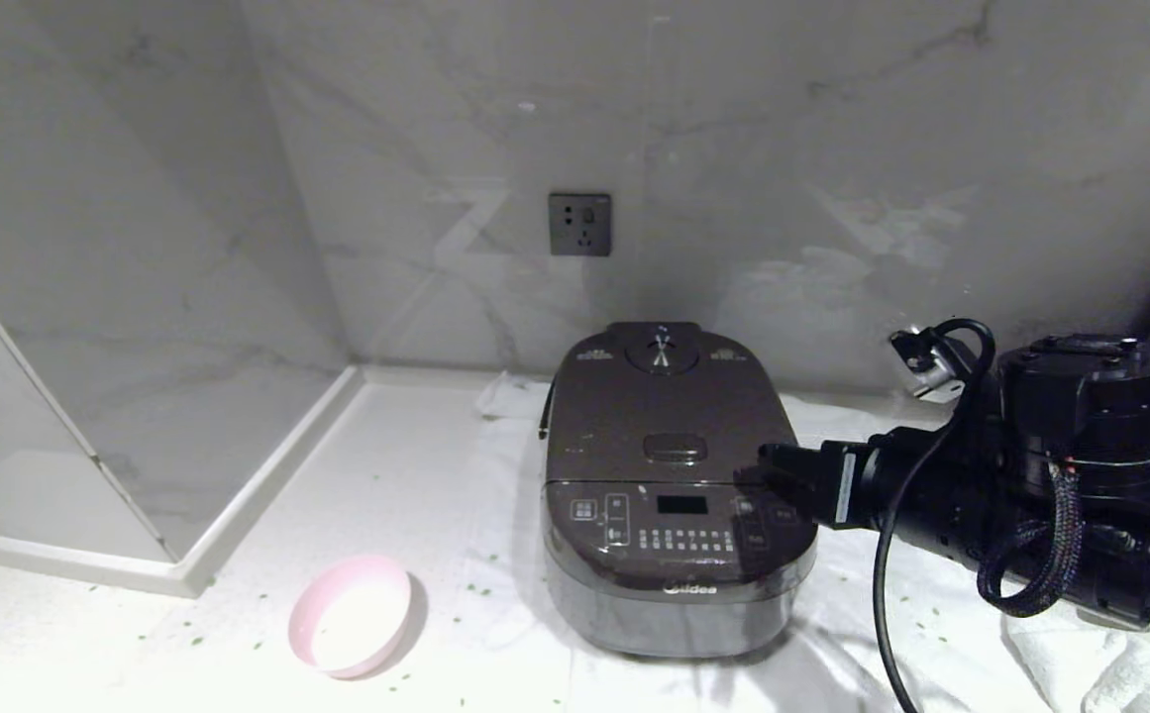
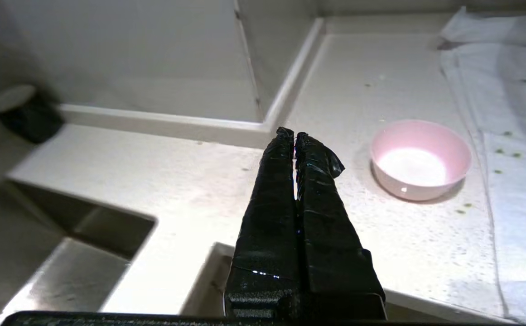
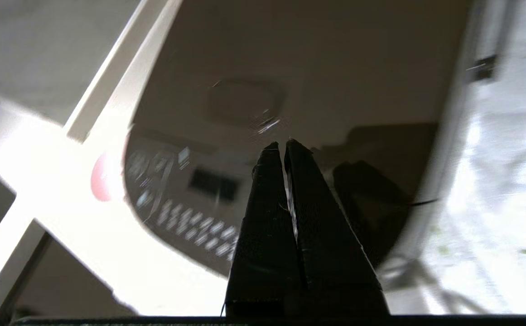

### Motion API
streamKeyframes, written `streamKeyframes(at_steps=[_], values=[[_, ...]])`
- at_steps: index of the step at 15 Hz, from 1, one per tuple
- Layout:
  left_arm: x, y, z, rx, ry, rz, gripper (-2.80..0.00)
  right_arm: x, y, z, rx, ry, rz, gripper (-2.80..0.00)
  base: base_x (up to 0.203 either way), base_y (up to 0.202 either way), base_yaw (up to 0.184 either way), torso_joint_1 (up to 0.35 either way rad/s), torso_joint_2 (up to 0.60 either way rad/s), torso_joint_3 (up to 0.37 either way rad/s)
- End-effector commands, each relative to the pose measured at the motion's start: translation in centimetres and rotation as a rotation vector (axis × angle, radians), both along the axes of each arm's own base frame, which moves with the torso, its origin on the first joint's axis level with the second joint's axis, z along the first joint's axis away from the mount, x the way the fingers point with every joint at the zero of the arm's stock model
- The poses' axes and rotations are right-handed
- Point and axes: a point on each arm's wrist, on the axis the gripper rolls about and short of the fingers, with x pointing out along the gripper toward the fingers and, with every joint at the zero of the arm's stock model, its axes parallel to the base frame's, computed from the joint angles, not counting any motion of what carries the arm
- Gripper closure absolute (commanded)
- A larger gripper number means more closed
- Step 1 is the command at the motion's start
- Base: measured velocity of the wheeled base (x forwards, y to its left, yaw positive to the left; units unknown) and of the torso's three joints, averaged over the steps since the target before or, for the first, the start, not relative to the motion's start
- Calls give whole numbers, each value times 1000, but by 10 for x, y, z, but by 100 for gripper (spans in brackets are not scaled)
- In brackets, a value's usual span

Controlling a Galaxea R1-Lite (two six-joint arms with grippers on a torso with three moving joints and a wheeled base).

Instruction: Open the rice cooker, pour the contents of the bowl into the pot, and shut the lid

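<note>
Rice cooker (image 1: 679, 495) lid (image 1: 669, 416) down; right gripper (image 1: 768, 465) fingers pressed together over it; bowl (image 1: 349, 615) empty

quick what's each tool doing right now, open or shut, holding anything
Left tool: shut, holding nothing, above the counter near the pink bowl.
Right tool: shut, holding nothing, over the rice cooker lid.

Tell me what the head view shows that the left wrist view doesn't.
Only the head view shows the rice cooker with its lid down, the wall socket, and the right hand, shut, at the cooker's right front edge. Only the left wrist view shows the shut left hand and the sink. Both show the pink bowl sitting empty on the counter, green bits scattered around it, and the white cloth.
</note>
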Motion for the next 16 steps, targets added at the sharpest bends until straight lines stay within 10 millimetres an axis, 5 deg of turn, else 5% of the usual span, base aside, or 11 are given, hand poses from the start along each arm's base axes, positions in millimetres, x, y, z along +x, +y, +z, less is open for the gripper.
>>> streamKeyframes(at_steps=[1,16], values=[[5,-1,-17,-45,-10,-47,0,-7,10,-6,-12,22,42,0,0,0,0,0,0,0],[8,-2,-25,-81,23,-103,0,-7,14,-35,-9,160,8,0,0,0,0,0,0,0]])
